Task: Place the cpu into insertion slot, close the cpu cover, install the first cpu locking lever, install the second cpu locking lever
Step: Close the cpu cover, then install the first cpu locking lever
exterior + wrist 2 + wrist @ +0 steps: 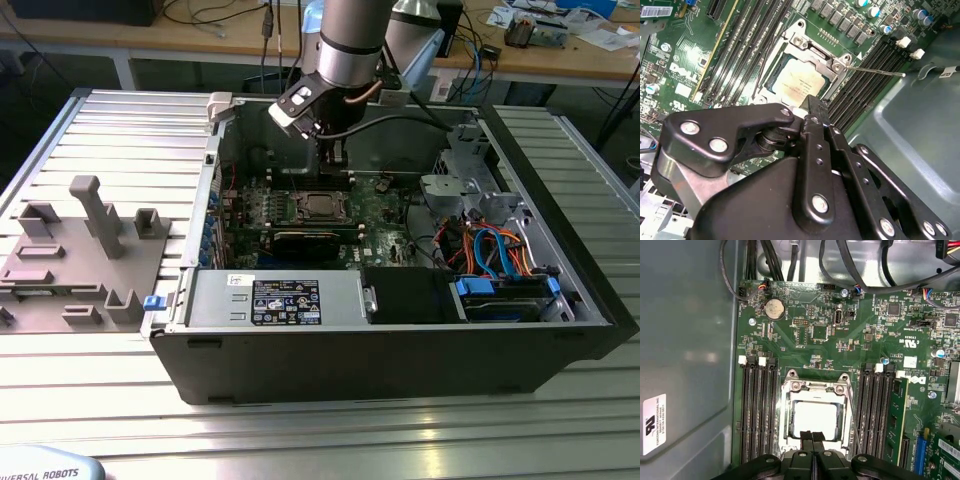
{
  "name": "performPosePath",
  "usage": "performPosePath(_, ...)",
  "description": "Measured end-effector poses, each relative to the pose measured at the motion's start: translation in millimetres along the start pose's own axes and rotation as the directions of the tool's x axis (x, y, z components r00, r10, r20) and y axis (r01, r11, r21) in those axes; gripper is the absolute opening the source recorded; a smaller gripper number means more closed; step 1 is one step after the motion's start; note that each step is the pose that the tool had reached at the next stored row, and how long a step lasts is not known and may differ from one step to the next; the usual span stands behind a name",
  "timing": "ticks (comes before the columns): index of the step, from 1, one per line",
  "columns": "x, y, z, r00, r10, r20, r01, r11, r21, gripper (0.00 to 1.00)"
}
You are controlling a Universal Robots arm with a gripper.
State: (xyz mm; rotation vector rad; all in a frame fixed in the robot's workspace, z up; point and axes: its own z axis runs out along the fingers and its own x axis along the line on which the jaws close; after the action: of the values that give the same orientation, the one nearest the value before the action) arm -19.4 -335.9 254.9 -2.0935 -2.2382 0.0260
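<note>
Gripper (813, 436): black metal two-finger gripper on a grey robot arm (350, 45); fingers pressed together, nothing between them. In both wrist views the tips (811, 102) sit over the edge of the cpu cover; contact cannot be told. In the exterior view it (336, 165) hangs straight above that cover.
Cpu cover (815, 388): thin square silver metal frame plate, lying flat and closed, with a large square opening in its centre.
Cpu (815, 419): small flat square chip with a pale silver-grey metal top, seated inside the cover's opening and level with it; also seen past the fingers in the second wrist view (800, 82).
Insertion slot (841, 417): square black-rimmed socket under the cover; a dark strip shows between chip and frame.
Locking lever (875, 71): thin silver wire rod, starting at a corner of the cover and angling out over the neighbouring slots, its free end apart from the cover.
Memory slots (757, 410): long narrow black slots in banks on two opposite sides of the cover.
Motherboard (840, 345): green circuit board carrying the cover.
Computer case (400, 350): open dark metal tower on its side, enclosing the cover on all sides.
</note>
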Motion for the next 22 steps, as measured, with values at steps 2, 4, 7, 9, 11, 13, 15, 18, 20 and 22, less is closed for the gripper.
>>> performPosePath(2,0.0,0.0,-0.1,1.0,0.0,0.0001,0.0,1.0,0.0001,0.11)
performPosePath(4,0.0,0.0,-0.1,1.0,0.0,0.0001,0.0,1.0,0.0001,0.11)
performPosePath(7,0.0,0.0,0.0,1.0,0.0,0.0,0.0,1.0,0.0001,0.11)
performPosePath(9,-0.1,0.0,-0.1,1.0,-0.006,0.0005,0.006,1.0,0.0004,0.11)
performPosePath(11,-0.1,-0.1,-0.1,0.9998,-0.018,0.0013,0.018,0.9998,0.0009,0.11)
performPosePath(13,-0.1,0.0,-0.1,0.9993,-0.036,0.0024,0.036,0.9993,0.0017,0.11)
performPosePath(15,0.0,0.0,-0.1,0.9979,-0.065,0.0042,0.065,0.9979,0.0031,0.11)
performPosePath(18,0.0,0.0,-0.1,0.9949,-0.1,0.0063,0.1,0.995,0.0049,0.11)
performPosePath(20,0.0,0.0,-0.1,0.9933,-0.115,0.0071,0.115,0.9934,0.0056,0.11)
performPosePath(22,0.0,0.0,-0.1,0.9908,-0.135,0.0084,0.135,0.9908,0.0067,0.11)
